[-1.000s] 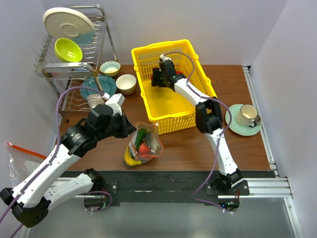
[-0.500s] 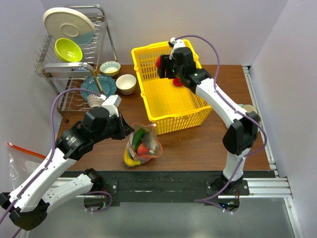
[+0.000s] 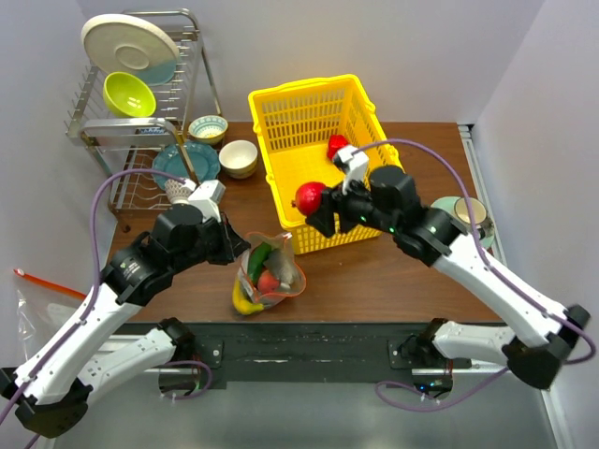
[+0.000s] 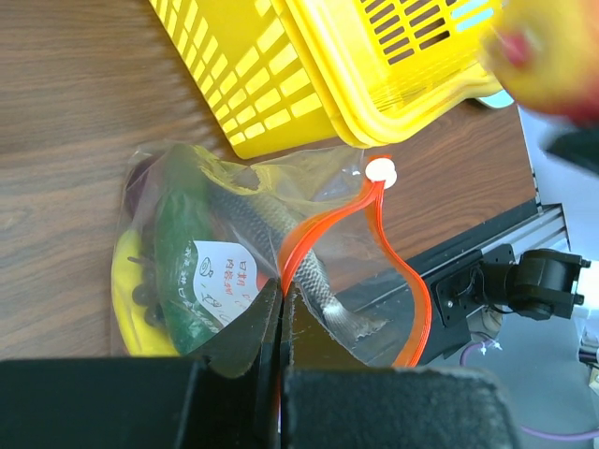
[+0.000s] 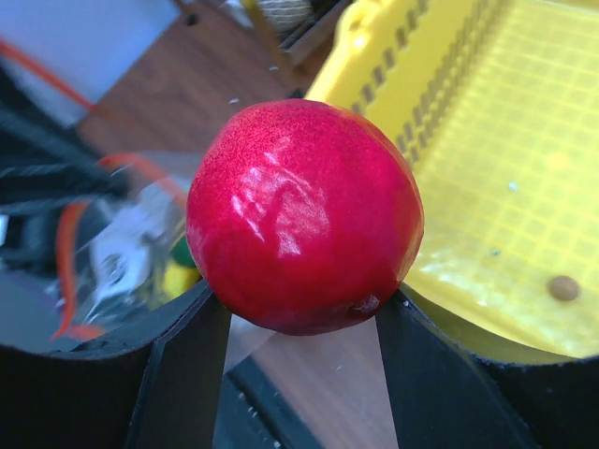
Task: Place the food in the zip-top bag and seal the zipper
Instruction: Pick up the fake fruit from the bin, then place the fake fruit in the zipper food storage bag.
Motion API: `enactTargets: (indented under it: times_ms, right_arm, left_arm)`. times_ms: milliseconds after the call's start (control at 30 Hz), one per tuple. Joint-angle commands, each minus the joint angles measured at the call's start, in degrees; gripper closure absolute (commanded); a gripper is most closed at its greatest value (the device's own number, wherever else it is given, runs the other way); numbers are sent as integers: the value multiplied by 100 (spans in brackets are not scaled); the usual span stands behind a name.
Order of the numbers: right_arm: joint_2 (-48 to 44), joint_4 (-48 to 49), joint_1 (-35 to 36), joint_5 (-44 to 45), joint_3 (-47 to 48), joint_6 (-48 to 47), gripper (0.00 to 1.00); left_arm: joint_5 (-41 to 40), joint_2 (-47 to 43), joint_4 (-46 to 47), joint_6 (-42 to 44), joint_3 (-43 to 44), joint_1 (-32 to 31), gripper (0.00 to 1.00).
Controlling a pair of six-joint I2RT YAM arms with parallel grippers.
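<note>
Wood-grain table (image 3: pixel 374 271) carries a yellow basket (image 3: pixel 281 122) of perforated rigid plastic at centre rear. Bare wood lies open to the right of the zip-top bag (image 3: pixel 271 276), between the basket's near wall and the black rail at the table's near edge.

The bag lies on the table just in front of the basket's near-left corner, close to its wall. It is crinkly clear film, bulging with food: a green cucumber (image 4: pixel 182 253), a yellow banana (image 4: pixel 126 290), dark grapes (image 4: pixel 145 292) and a grey scaled piece (image 4: pixel 281 234). A white printed label (image 4: pixel 225 271) shows through the film.

Left gripper (image 4: pixel 281 304): jaws together, pinching the bag's mouth edge at the strip.

Right gripper (image 5: pixel 301 318): jaws clamped on a round red fruit (image 5: pixel 304 215), glossy, finely speckled, held in the air over the basket's near wall, up and to the right of the bag.

A red pepper (image 3: pixel 337 145) lies inside the basket.

The zipper (image 4: pixel 328 221) is a thin red-orange strip; its two halves bow apart into an open loop and meet at a small white end piece (image 4: pixel 380 171) near the basket wall
</note>
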Motion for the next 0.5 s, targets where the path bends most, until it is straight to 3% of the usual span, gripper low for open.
enactTargets:
  times_ms: [0, 167, 467]
  right_arm:
    - [-598, -85, 267, -938, -455, 206, 53]
    - [-687, -103, 830, -1202, -763, 373, 54]
    - [-11, -129, 1982, 80, -492, 602, 54]
  left_arm:
    - [-83, -30, 218, -11, 26, 2, 100]
    - [-74, 32, 280, -72, 35, -6, 100]
    - [-4, -12, 315, -195, 17, 2, 100]
